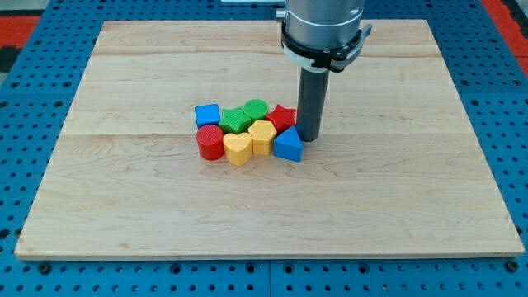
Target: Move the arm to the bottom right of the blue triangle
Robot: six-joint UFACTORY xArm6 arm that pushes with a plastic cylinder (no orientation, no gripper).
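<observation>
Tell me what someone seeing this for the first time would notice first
The eye goes first to the tight cluster of coloured blocks near the middle of the wooden board: blue cube, two green blocks, red star, red cylinder, yellow heart, another yellow block and blue triangle. Next comes the thick dark rod from the view's top, my tip just upper right of the blue triangle.

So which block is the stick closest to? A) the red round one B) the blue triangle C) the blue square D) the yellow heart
B: my tip sits right beside the blue triangle, at its upper right, while the blue square, the red round block and the yellow heart lie further toward the view's left.
</observation>
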